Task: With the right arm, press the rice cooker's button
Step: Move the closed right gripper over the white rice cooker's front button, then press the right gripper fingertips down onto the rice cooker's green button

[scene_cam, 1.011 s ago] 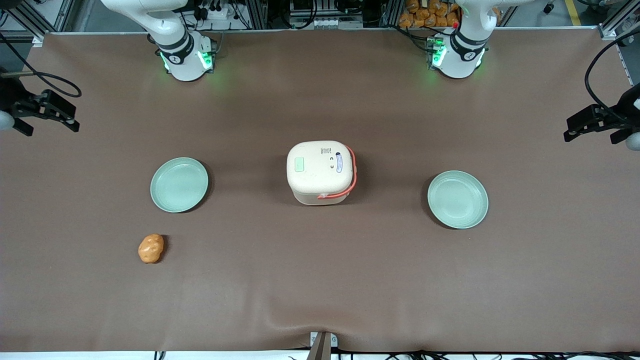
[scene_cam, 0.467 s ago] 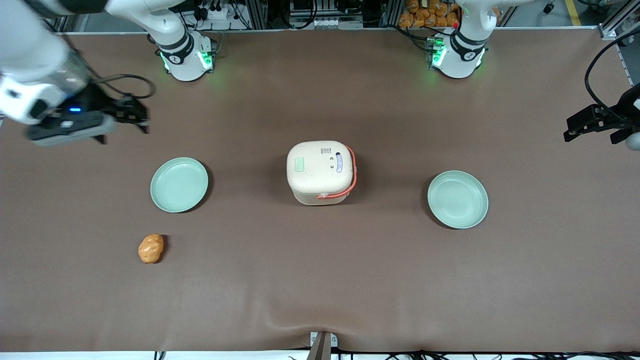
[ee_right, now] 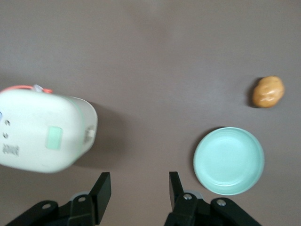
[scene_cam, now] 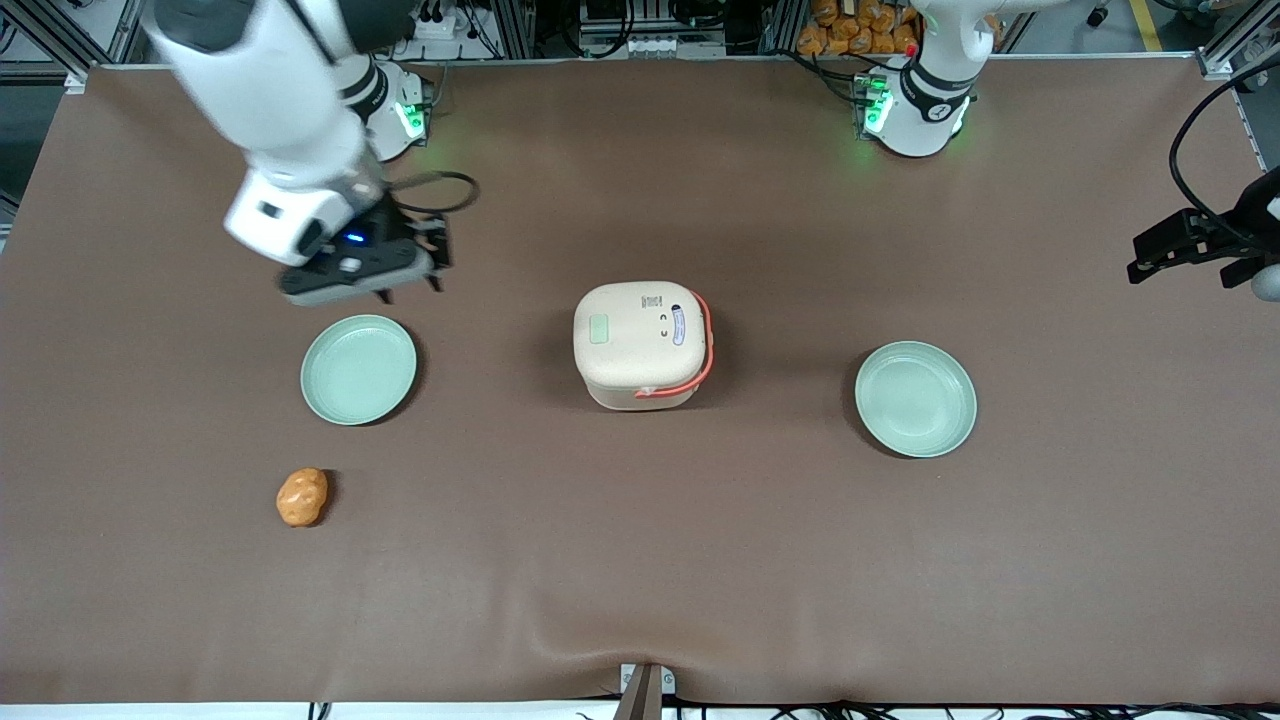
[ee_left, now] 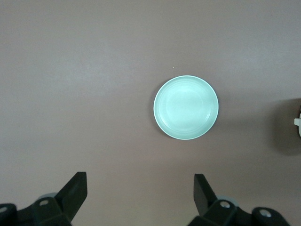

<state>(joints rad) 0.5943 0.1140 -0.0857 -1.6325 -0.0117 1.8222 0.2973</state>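
Robot lab: aluminium frames [scene_cam: 60, 40], cables [scene_cam: 440, 190].

Cream rice cooker [scene_cam: 640, 343] with coral-orange handle [scene_cam: 700, 350] and pale green square button [scene_cam: 599, 330], on a plain brown table [scene_cam: 640, 560]. Two pale green plates [scene_cam: 358, 369] [scene_cam: 915, 399], an orange lump [scene_cam: 301, 497]. Glossy white right arm [scene_cam: 270, 90], black gripper [scene_cam: 432, 262] hanging above the table, farther from the front camera than the near plate.

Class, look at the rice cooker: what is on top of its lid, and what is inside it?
The rice cooker lid carries a pale green button and small markings. Its inside is hidden by the closed lid. The gripper, open, hangs at the working arm's end.
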